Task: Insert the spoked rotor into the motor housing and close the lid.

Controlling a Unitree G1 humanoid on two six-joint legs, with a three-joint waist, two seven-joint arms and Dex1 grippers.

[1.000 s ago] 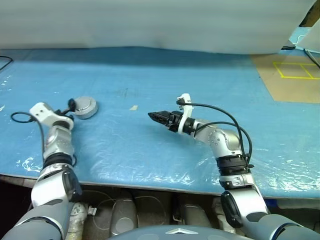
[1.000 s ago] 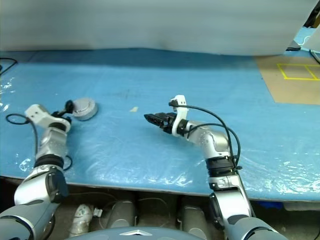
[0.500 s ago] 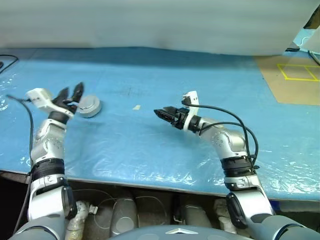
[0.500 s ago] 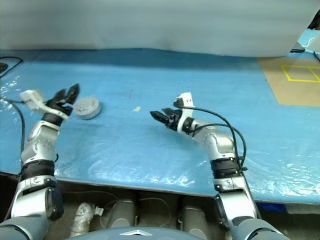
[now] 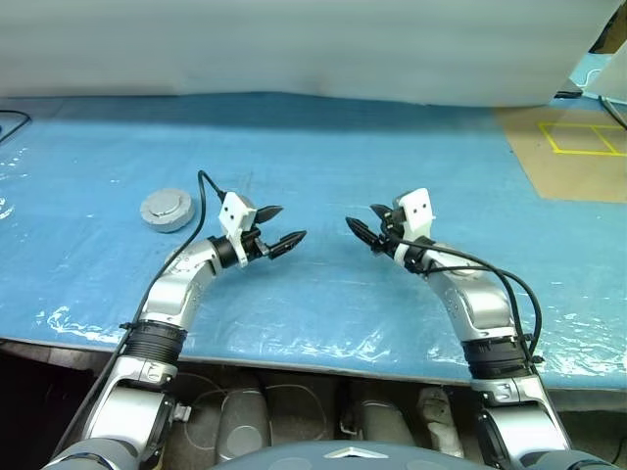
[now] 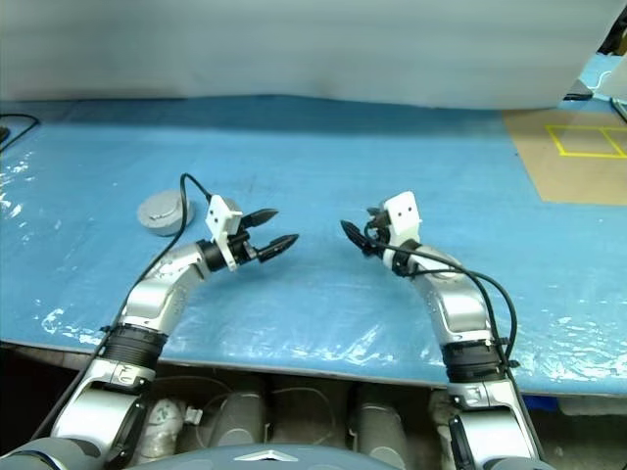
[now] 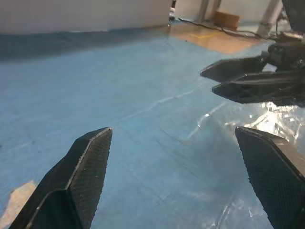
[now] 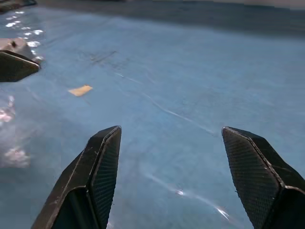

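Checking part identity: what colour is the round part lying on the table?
Grey-silver, with a darker ring on top; the round part shows best in the left eye view.

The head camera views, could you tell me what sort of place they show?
Probably a workshop or robot test bench. A long table is covered in blue plastic sheeting, a round metal motor part lies on it, and yellow tape squares mark a brown sheet on the table at the right.

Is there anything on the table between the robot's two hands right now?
No. Between the left hand and the right hand the blue table cover lies bare, as the left eye view shows.
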